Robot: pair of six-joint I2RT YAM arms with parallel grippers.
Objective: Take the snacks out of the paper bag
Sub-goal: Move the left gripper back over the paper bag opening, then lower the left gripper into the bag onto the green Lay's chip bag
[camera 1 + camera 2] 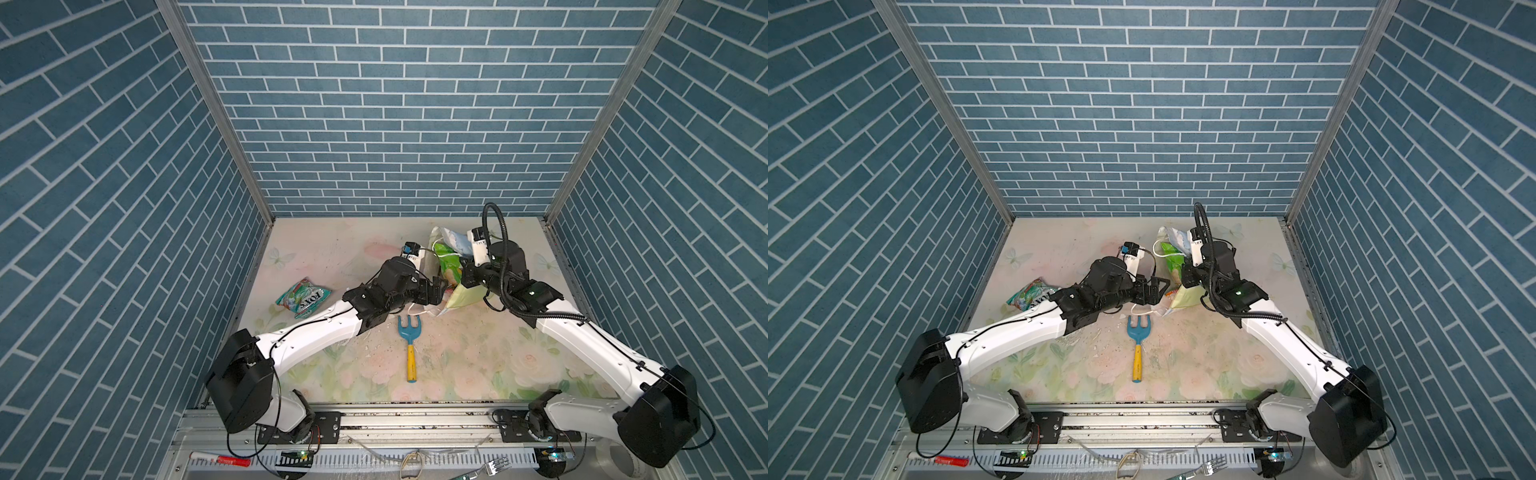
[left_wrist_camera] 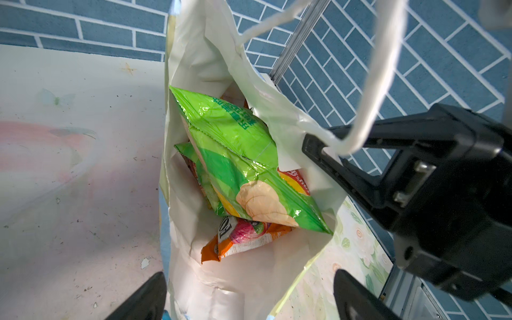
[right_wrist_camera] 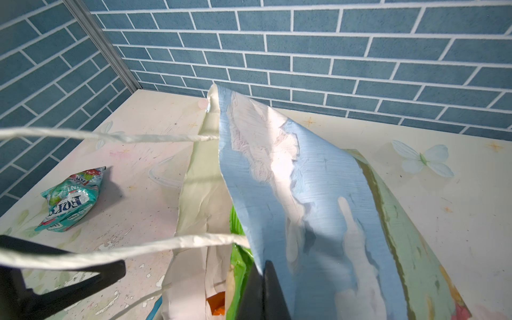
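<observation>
Your right gripper is closed on the rim of the paper bag. It pinches the wall beside the anchor of a white cord handle, and the cord loops over its finger. That grip looks meant to prop the bag upright and pull its mouth wide, so your other arm has a clear way in.

Your left gripper is spread about as wide as it goes and has hold of nothing. Its fingers sit either side of the near end of the bag's mouth, aimed down into it.

Inside, the large green packet lies on top, leaning against the white wall. A second green packet is tucked under it and an orange-red fruit-print packet sits at the bottom. A corner of another red-orange packet shows behind. One teal-white packet lies out on the table, well apart from the bag. The toy rake in front is not your concern.

Take the big green packet first, since it covers the rest. Its glossy film will likely slip and crumple, so the wide spread suits it. Expect the bag to drag upward with the pull; the right pinch is there to resist that.
</observation>
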